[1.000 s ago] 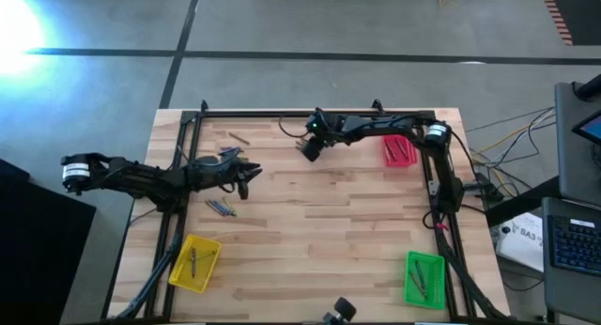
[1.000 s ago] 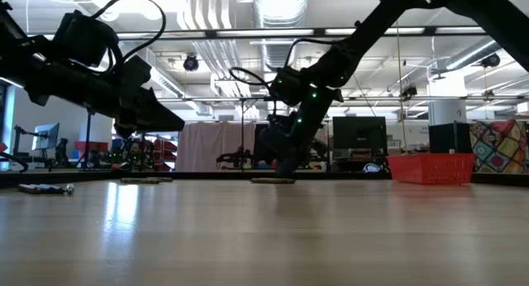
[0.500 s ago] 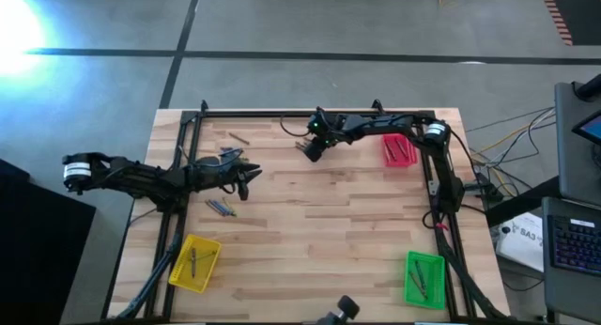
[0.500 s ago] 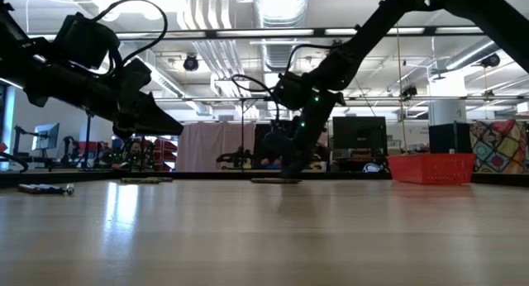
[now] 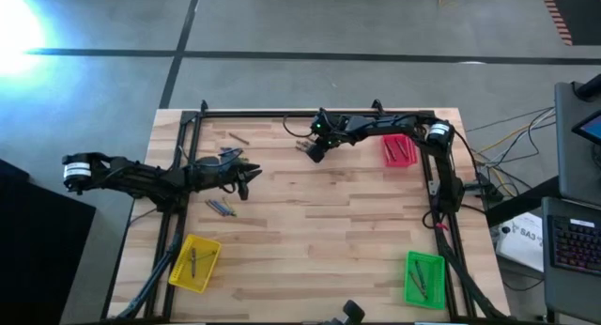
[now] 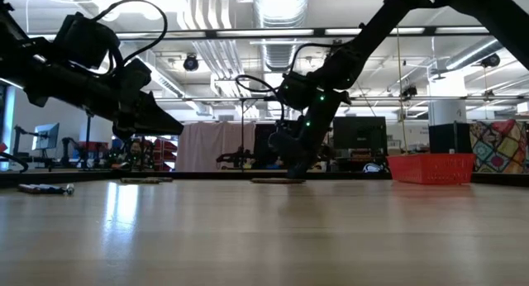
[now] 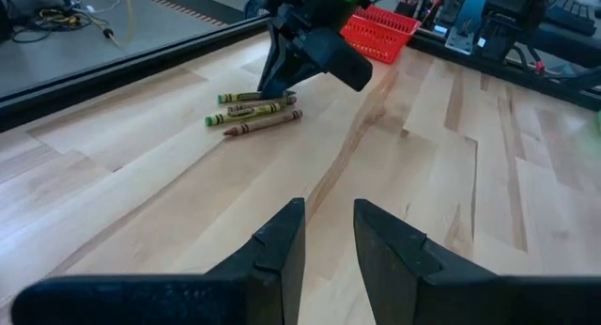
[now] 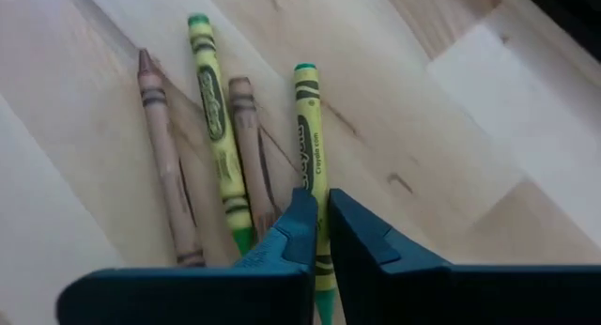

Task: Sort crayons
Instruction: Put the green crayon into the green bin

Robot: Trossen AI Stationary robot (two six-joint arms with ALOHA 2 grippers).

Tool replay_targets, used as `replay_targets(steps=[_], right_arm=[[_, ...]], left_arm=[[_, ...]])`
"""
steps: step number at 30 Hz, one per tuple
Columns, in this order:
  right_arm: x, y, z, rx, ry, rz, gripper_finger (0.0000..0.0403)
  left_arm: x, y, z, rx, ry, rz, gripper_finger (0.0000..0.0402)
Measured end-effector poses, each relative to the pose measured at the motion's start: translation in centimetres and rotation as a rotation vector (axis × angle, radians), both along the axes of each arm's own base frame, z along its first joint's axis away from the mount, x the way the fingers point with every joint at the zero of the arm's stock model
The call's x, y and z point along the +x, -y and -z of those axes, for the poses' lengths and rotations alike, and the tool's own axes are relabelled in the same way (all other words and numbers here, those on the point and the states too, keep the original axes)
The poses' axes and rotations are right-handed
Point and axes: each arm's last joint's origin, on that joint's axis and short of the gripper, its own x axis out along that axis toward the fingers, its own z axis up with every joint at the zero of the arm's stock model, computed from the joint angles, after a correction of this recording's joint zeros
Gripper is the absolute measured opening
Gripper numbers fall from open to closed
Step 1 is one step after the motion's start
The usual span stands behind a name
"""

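We see a wooden table [image 5: 319, 222] filling the centre of the high view, w/ two dark arms on it. Three trays sit at its edges: a red tray [image 5: 399, 150] upper right, a yellow tray [image 5: 194, 263] lower left, a green tray [image 5: 423, 278] lower right. Each holds a few thin sticks, too small for us to count.

The right gripper [image 5: 313, 153] is at upper centre of the high view, down at a small cluster of crayons [image 8: 225, 147]. In the right wrist view we count four there: two green-yellow, two brown, lying side by side. Its fingers are nearly pressed together, a thin slit between them, astride the lower end of one green crayon [image 8: 309, 128]; we can't tell if they actually pinch it.

The left gripper [image 5: 246, 179] hangs at centre left of the high view, waiting; in its wrist view the fingers [image 7: 282, 250] stand a little apart, holding nothing.

Other loose crayons: a bluish pair [image 5: 222, 208] just below the left gripper, one stick [image 5: 240, 137] near the upper left edge, a greyish bunch [image 5: 228, 156] by the left arm.

We judge the step as picking a green crayon from the cluster. Next it needs a firm close, a clean lift w/o dragging neighbours, then a carry to the green tray, prob.
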Motion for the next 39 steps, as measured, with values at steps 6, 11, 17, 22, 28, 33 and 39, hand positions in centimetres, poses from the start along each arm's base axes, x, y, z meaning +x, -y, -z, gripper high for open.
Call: replay_targets(steps=[6, 11, 17, 22, 28, 33, 39], right_arm=[[-0.8, -2.9, -3.7, -0.070, -0.065, 0.024, 0.0013], [-2.2, -7.6, -7.3, -0.164, -0.169, 0.100, 0.0013], [-4.0, -13.9, -9.5, -0.178, -0.146, 0.064, 0.0013], [-6.2, -16.7, -9.5, -0.137, -0.100, 0.101, 0.0013], [-9.6, -20.2, -8.5, -0.070, -0.069, 0.129, 0.0013], [-12.6, -23.5, -8.3, -0.012, -0.011, 0.114, 0.0013], [-15.0, -26.5, -8.2, 0.073, 0.067, 0.143, 0.0013]], left_arm=[[0.0, 0.0, 0.1, -0.001, -0.006, 0.000, 0.0077], [0.1, 0.0, 0.5, -0.008, -0.033, 0.000, 0.0077], [0.4, -0.1, 1.1, -0.022, -0.052, -0.003, 0.0077], [0.9, -0.2, 1.0, -0.008, -0.002, -0.002, 0.0077], [1.4, -0.2, 0.4, -0.093, 0.144, 0.027, 0.0077], [1.8, 0.7, 0.0, -0.173, 0.216, 0.151, 0.0077], [1.8, 2.6, 0.7, -0.173, 0.169, 0.217, 0.0077]])
